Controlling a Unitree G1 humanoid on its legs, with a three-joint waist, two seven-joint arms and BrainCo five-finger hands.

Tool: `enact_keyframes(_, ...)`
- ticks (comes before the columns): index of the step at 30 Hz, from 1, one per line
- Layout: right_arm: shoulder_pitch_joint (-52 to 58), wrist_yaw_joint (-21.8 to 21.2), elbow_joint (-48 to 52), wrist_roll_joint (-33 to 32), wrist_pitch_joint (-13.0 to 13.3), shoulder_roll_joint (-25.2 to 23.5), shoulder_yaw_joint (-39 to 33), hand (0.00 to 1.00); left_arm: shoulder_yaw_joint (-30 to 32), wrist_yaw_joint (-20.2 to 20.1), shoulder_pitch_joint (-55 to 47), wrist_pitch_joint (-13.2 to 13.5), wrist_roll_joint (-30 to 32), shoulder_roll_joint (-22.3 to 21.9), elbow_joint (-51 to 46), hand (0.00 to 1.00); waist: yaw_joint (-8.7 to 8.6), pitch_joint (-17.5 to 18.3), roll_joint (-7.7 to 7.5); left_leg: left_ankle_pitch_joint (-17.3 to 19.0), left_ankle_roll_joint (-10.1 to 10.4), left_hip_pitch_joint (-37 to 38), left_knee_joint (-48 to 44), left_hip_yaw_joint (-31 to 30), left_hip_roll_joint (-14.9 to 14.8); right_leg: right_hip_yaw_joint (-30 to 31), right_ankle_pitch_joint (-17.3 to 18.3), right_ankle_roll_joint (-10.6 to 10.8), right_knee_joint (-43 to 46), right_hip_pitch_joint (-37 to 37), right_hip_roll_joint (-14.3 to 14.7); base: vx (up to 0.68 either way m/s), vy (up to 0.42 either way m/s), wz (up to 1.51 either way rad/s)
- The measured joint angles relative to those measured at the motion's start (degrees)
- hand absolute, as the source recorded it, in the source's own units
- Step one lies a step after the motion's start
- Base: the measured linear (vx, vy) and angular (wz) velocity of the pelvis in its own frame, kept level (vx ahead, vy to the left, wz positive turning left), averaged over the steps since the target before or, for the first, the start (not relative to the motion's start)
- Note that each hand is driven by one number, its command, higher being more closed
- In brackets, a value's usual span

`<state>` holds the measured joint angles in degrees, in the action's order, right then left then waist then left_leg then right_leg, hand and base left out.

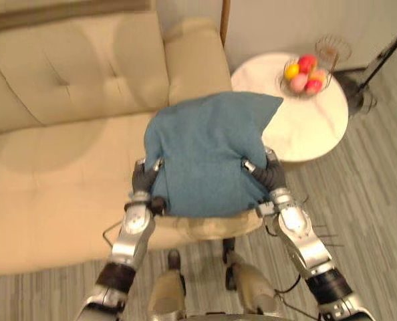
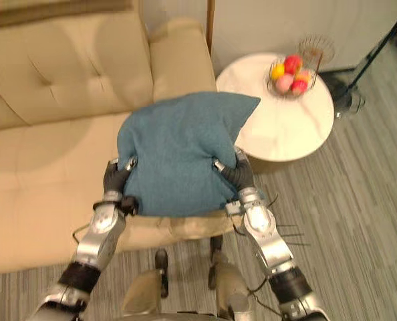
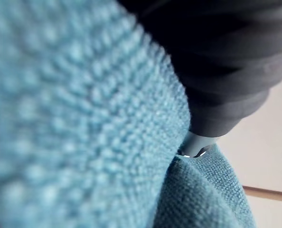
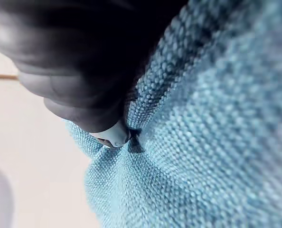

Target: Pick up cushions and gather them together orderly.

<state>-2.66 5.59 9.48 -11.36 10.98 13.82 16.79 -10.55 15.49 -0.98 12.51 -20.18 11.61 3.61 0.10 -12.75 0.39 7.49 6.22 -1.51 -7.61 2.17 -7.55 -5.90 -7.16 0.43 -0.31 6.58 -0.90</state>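
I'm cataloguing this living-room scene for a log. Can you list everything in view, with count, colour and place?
cushion: one, teal, held above the sofa's front edge
sofa: one, cream, behind and left of the cushion
round table: one, white, right of the sofa
wire bowl: one, dark wire, on the table
fruit: several, red, yellow, pink and orange, in the wire bowl
wire basket: one, dark wire, at the table's far edge
black stand: one, on the floor beyond the table
floor: grey planks, right of the sofa and in front of it
left hand: dark cover, gripping the cushion's left edge
right hand: dark cover, gripping the cushion's right edge
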Motion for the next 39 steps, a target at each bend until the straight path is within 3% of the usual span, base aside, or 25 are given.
enact_keyframes(4, 2.4, -2.9, 3.4, -1.6, 3.0, -2.9, 0.3, 1.0, 2.5, -1.5, -7.0, 3.0, 0.1, -0.4, -8.5, 1.0, 1.1, 2.8, 0.16, 0.0, -0.2, 3.3, 1.4, 3.0, 0.7, 3.4, -0.2, 0.6, 0.1, -1.1, -0.6, 0.0, 0.067, -0.3)
enact_keyframes(7, 2.4, -3.1, 3.4, -1.6, 4.3, -3.4, 1.4, 1.0, 3.9, -2.3, -6.9, 4.3, 0.6, -0.4, -8.8, 1.0, 1.59, 3.1, -0.22, 1.0, -1.7, -0.6, -3.8, 4.6, 1.6, 5.4, -1.3, 1.6, 2.1, 2.2, -1.3, -0.16, 0.055, -0.33)
enact_keyframes(9, 2.4, -3.0, 3.2, -1.4, 4.2, -3.4, 1.4, 1.0, 4.1, -2.9, -6.8, 4.2, 0.7, -0.8, -8.7, 1.0, 1.86, 3.1, -0.2, 0.8, -2.6, -4.7, -8.4, 5.1, 1.5, 6.6, -3.5, 5.2, 4.6, 6.0, -1.6, -0.24, 0.062, -0.23)
enact_keyframes(10, 2.2, -2.9, 3.0, -1.2, 4.1, -3.2, 1.4, 1.0, 4.2, -3.1, -6.8, 4.1, 0.7, -1.0, -8.2, 1.0, 2.13, 2.6, 0.13, 0.6, -3.3, -5.3, -8.8, 5.4, 0.5, 7.8, 0.6, 5.9, 9.9, 6.9, -1.4, -0.22, 0.037, 0.24)
enact_keyframes(11, 2.6, -2.8, 2.3, -0.7, 4.1, -3.5, 1.4, 1.0, 4.0, -3.3, -6.6, 3.9, 0.7, -1.1, -6.8, 1.0, 1.41, 2.2, -0.09, 0.5, -3.5, -4.9, -9.8, 3.8, 0.7, 8.1, 10.3, 2.4, 26.1, 8.7, -2.1, -0.21, -0.01, 0.64)
enact_keyframes(12, 2.6, -2.8, 1.5, -0.2, 4.1, -3.5, 1.7, 1.0, 4.0, -3.5, -7.1, 3.9, 0.7, -1.2, -5.7, 1.0, 1.13, 2.2, -0.1, 0.5, -3.5, -4.8, -10.8, 2.0, 0.9, 8.3, 14.8, 3.3, 35.5, 8.1, -2.4, -0.13, -0.016, 0.91)
enact_keyframes(13, 2.6, -2.8, 0.9, 0.2, 4.1, -3.6, 2.0, 1.0, 4.0, -3.6, -7.7, 3.8, 0.7, -1.2, -5.3, 1.0, 1.23, 2.1, 0.05, 0.5, -3.5, -5.1, -11.6, 0.7, 1.1, 9.1, 17.0, 4.9, 39.9, 7.0, -2.4, -0.19, -0.139, 1.05)
enact_keyframes(14, 2.6, -2.8, 0.1, 0.3, 4.1, -3.5, 2.9, 1.0, 4.2, -3.8, -9.2, 3.9, 0.7, -1.1, -5.4, 1.0, 1.42, 2.7, -0.98, 0.3, -3.3, -7.1, -13.5, -2.0, 2.1, 10.5, 20.3, 5.5, 43.8, 3.1, -2.3, -0.27, -0.221, 0.99)
enact_keyframes(16, 2.2, -2.8, -0.2, 0.2, 4.2, -3.3, 3.4, 1.0, 4.7, -3.8, -9.4, 3.9, 0.7, -1.3, -5.5, 1.0, 3.62, 3.5, -2.21, -1.7, -2.0, -11.9, -14.6, -4.9, 2.9, 10.6, 26.3, 2.6, 38.4, 0.4, -1.9, -0.32, -0.25, 0.82)
enact_keyframes(17, 1.8, -2.8, -0.2, 0.2, 4.3, -3.3, 3.4, 1.0, 4.8, -3.8, -9.3, 3.9, 0.7, -1.3, -5.8, 1.0, 4.14, 3.7, -2.53, -3.2, -1.4, -13.7, -14.2, -6.4, 2.8, 10.1, 27.2, 2.1, 35.2, 0.6, -1.2, -0.4, -0.244, 0.83)
enact_keyframes(18, 0.9, -2.8, -0.3, 0.1, 4.3, -2.9, 3.2, 1.0, 4.8, -3.8, -9.3, 3.9, 0.7, -1.6, -6.2, 1.0, 4.07, 3.8, -1.2, -6.3, -0.5, -17.5, -11.7, -9.3, 2.4, 8.3, 28.1, 1.0, 28.9, 0.5, 0.2, -0.5, -0.272, 1.09)
enact_keyframes(19, 0.0, -2.8, -2.0, -0.1, 4.6, -2.2, 2.8, 1.0, 4.8, -3.8, -9.3, 3.7, 0.6, -2.8, -6.3, 1.0, 3.74, 2.6, 1.61, -9.1, -1.8, -18.4, -6.8, -11.2, 0.4, 4.7, 25.3, -0.3, 26.7, 1.3, 2.4, -0.52, -0.274, 1.14)
enact_keyframes(20, 0.0, -2.8, -3.3, -0.1, 4.6, -2.2, 2.2, 1.0, 4.8, -3.8, -9.4, 3.3, 0.6, -3.1, -6.3, 1.0, 3.8, 2.4, 2.04, -8.9, -2.0, -17.9, -3.9, -10.0, -0.7, 3.7, 24.0, -1.0, 26.0, 1.5, 2.7, -0.35, -0.188, 1.05)
enact_keyframes(21, 0.0, -2.7, -5.5, -0.3, 4.2, -2.1, 1.3, 1.0, 4.6, -3.9, -9.5, 2.7, 0.6, -3.6, -6.3, 1.0, 3.68, 2.3, 2.01, -7.2, -4.5, -17.2, -0.5, -6.1, -2.2, 1.6, 22.6, -2.0, 24.8, 1.4, 1.9, -0.32, -0.139, 1.08)
enact_keyframes(23, -0.1, -1.8, -9.9, -0.3, 3.7, -2.1, -1.8, 1.0, 2.0, -4.5, -9.5, 2.4, 0.6, -3.7, -6.3, 1.0, 3.33, 1.8, 1.24, -6.8, -5.0, -17.5, -6.0, 5.6, -3.3, -3.7, 20.7, -3.6, 22.8, 1.5, -1.4, -0.45, -0.139, 1.25)
enact_keyframes(26, -0.1, -1.8, -10.1, -0.3, 3.6, -2.2, -2.9, 1.0, 1.5, -5.6, -9.5, 2.4, 0.6, -3.9, -6.3, 1.0, 1.28, 1.9, 1.34, -5.2, -6.0, -13.3, -15.8, 15.8, -4.1, -7.3, 16.3, -3.7, 17.1, 0.9, -3.5, -0.28, -0.029, 0.92)
enact_keyframes(28, 0.0, -1.8, -9.6, -0.3, 3.6, -2.3, -3.0, 1.0, 1.5, -5.9, -9.5, 2.5, 0.6, -4.4, -6.3, 1.0, 0.51, 2.5, 1.76, -0.7, -5.3, -7.4, -16.1, 19.7, -4.6, -8.8, 14.4, -3.3, 14.2, 0.8, -3.9, -0.19, 0.088, 0.53)
enact_keyframes(29, 0.2, -1.8, -8.9, -0.2, 3.6, -2.3, -3.8, 1.0, 1.4, -6.7, -9.4, 2.5, 0.6, -4.8, -6.3, 1.0, 0.15, 2.9, 2.15, 1.1, -3.7, -3.4, -11.7, 22.0, -4.1, -10.0, 13.5, -2.3, 12.6, 0.8, -4.0, -0.15, 0.115, 0.62)
enact_keyframes(30, 0.4, -1.8, -8.4, -0.2, 3.6, -2.3, -4.3, 1.0, 1.2, -6.9, -9.4, 2.5, 0.6, -5.0, -6.2, 1.0, -0.08, 3.3, 2.61, 1.3, -3.1, -1.7, -7.9, 22.4, -3.9, -10.7, 12.6, -1.7, 11.7, 0.9, -3.9, -0.13, 0.158, 0.69)
enact_keyframes(31, 0.7, -1.8, -8.2, 0.1, 3.6, -3.3, -5.0, 1.0, 1.0, -7.5, -9.2, 2.5, 0.6, -5.5, -5.5, 1.0, -0.22, 3.9, 1.95, 0.1, -2.2, -0.6, -3.3, 22.2, -2.4, -11.5, 11.4, -0.6, 10.0, 1.0, -4.5, -0.08, 0.159, 0.55)
enact_keyframes(35, 1.5, -2.3, -8.0, 0.6, 3.5, -5.5, -5.1, 1.0, 1.0, -7.8, -11.0, 2.5, 0.5, -5.1, -5.3, 1.0, 0.93, 4.9, 1.21, 0.4, -3.6, -2.5, -6.3, 21.5, -1.4, -13.3, 5.7, 1.2, 4.1, -2.5, -5.4, -0.03, 0.132, 0.33)
enact_keyframes(39, 1.6, -3.2, -8.0, 0.6, 3.1, -6.5, -5.0, 1.0, 1.0, -7.9, -12.0, 2.6, 0.5, -4.2, -5.3, 1.0, 1.14, 5.3, 0.68, 1.3, -4.6, -3.1, -7.1, 21.0, -0.7, -14.2, 3.5, 1.9, 0.6, -4.2, -5.7, -0.03, 0.093, 0.14)
